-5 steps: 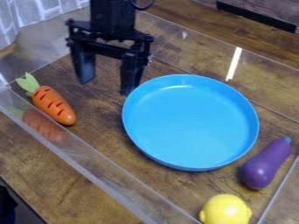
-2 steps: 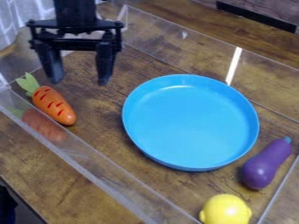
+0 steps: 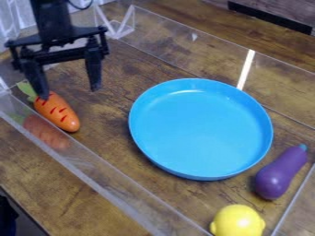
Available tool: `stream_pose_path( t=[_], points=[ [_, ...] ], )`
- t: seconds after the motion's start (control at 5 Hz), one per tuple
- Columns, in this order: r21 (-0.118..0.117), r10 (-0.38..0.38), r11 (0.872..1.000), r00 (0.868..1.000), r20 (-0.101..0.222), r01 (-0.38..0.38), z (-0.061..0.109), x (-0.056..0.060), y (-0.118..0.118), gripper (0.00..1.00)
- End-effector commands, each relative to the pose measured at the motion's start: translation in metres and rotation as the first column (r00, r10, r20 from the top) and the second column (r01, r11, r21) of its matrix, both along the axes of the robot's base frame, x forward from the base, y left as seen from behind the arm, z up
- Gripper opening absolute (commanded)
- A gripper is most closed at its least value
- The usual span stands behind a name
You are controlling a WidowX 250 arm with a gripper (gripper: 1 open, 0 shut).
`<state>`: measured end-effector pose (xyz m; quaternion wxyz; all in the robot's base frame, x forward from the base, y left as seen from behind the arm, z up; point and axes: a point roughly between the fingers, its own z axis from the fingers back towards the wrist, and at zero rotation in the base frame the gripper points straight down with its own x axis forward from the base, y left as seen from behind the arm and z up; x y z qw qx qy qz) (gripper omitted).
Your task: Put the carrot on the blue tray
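The black two-fingered gripper (image 3: 62, 77) now stands at the upper left of the view, above and just behind the small orange toy carrot with dark cross grooves and a pale green leafy top (image 3: 52, 109). A second ago it hung nearer the middle of the table, close to the rim of the blue dish; it has travelled left across the wooden tabletop (image 3: 172, 207) and come slightly lower. Its finger line has also turned, so the two fingers now straddle a different axis than before. The jaws are spread wide, with nothing between them.

The carrot has not moved. It lies flat on the tabletop at the left, leafy end toward the upper left, well apart from the large round bright blue plastic tray with a shallow raised rim (image 3: 241, 153). The tray is empty. The purple toy eggplant (image 3: 282, 171) and the yellow toy lemon (image 3: 238, 222) remain at the lower right, beside the tray.

Assessment: the arm is in the approach step. The shift to the left and the wrist turn appear to align the open fingers with the carrot for a grasp. No contact between fingers and carrot is visible. Grasp, lift and transfer to the tray remain outstanding.
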<state>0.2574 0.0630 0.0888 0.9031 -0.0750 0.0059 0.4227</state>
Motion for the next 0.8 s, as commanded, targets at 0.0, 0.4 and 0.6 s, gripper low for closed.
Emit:
stream_pose_path(
  t=[0.0,0.4,0.6],
  points=[
    [-0.008,0.141,0.990,0.988,0.070,-0.141,0.000,0.004,0.002,1.00],
    [-0.044,0.254,0.967,0.964,0.080,-0.251,-0.021,0.010,0.000,1.00],
    [-0.057,0.253,0.967,0.963,0.090,-0.249,-0.027,0.013,0.002,1.00]
  ],
)
